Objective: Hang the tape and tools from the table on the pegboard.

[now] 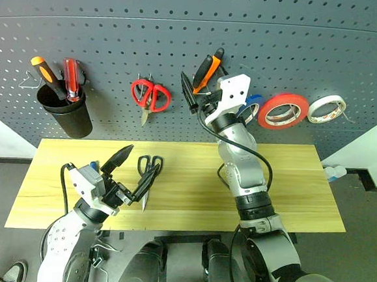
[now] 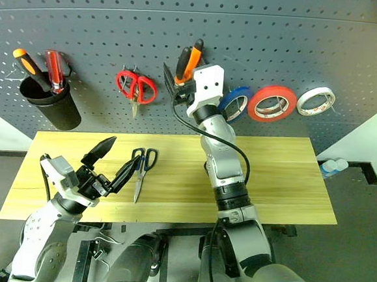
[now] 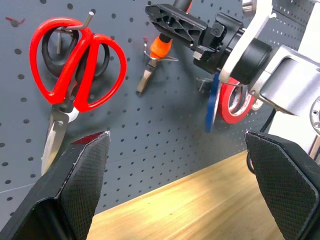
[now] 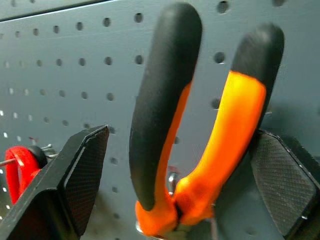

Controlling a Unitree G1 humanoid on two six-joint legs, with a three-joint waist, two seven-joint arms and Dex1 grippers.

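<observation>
The orange-and-black pliers hang on the dark grey pegboard, handles up. My right gripper is open around them, with a gap between one finger and the black handle. The blue tape hangs on the pegboard just right of that gripper. The dark-handled scissors lie on the wooden table, blades pointing toward me. My left gripper hovers open and empty over the table's front left, just left of those scissors.
A black cup on the pegboard's left holds an orange and a red screwdriver. Red-handled scissors hang left of the pliers. A red-orange roll and a white roll hang to the right.
</observation>
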